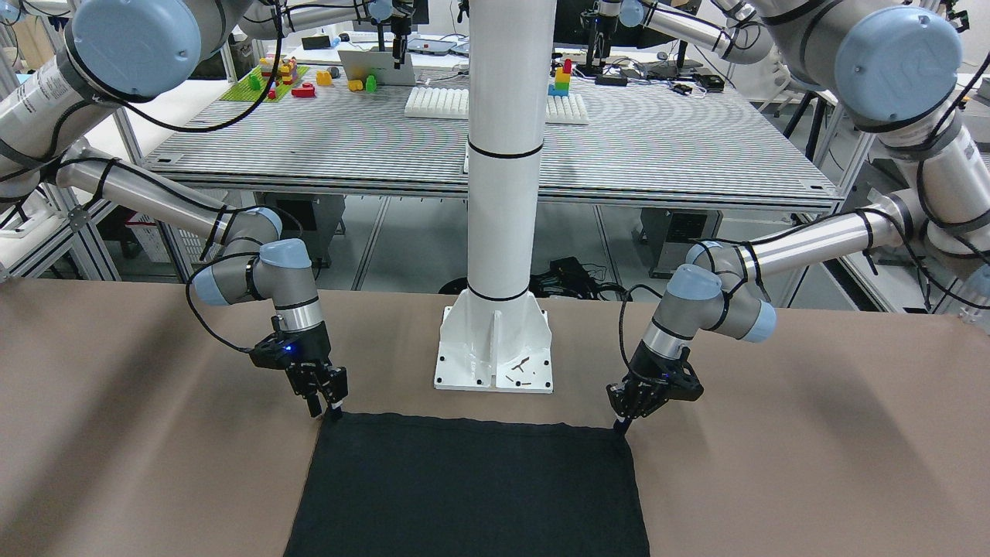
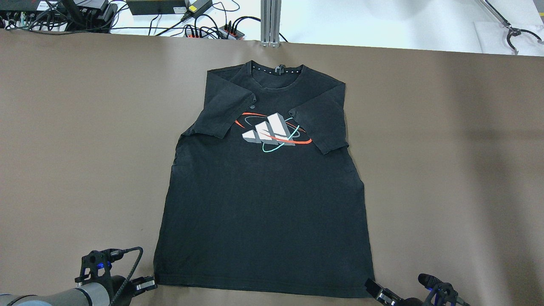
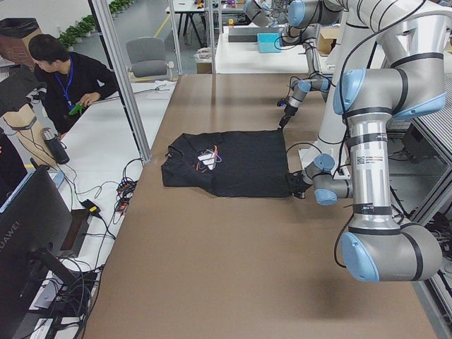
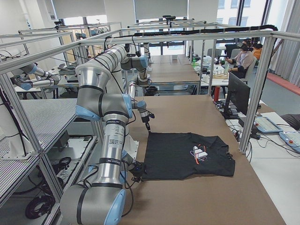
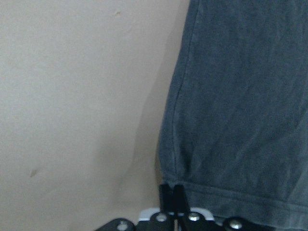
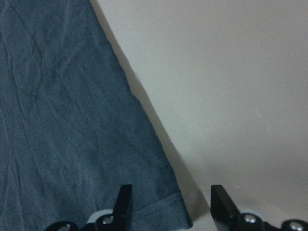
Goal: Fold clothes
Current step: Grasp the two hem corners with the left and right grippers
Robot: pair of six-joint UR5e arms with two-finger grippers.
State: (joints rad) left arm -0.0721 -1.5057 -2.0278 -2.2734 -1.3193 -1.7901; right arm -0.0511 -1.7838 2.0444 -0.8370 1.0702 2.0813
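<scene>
The clothes are a black T-shirt [image 2: 263, 204] with a white, red and teal print, lying flat on the brown table, collar away from me. Both sleeves are folded in over the chest. My left gripper [image 2: 149, 282] is at the hem's left corner; in the left wrist view its fingers [image 5: 172, 197] are pressed together on that corner of the shirt [image 5: 240, 120]. My right gripper [image 6: 169, 192] is open, its fingers straddling the hem's right corner [image 6: 173, 216] low over the table. In the front-facing view the left gripper [image 1: 621, 423] and right gripper [image 1: 329, 408] touch the two hem corners.
The white post's base [image 1: 495, 348] stands just behind the hem between the arms. Cables and power strips [image 2: 191, 29] lie beyond the table's far edge. A person [image 3: 70, 78] sits at a desk past that edge. Bare brown table [image 2: 63, 148] spreads on both sides.
</scene>
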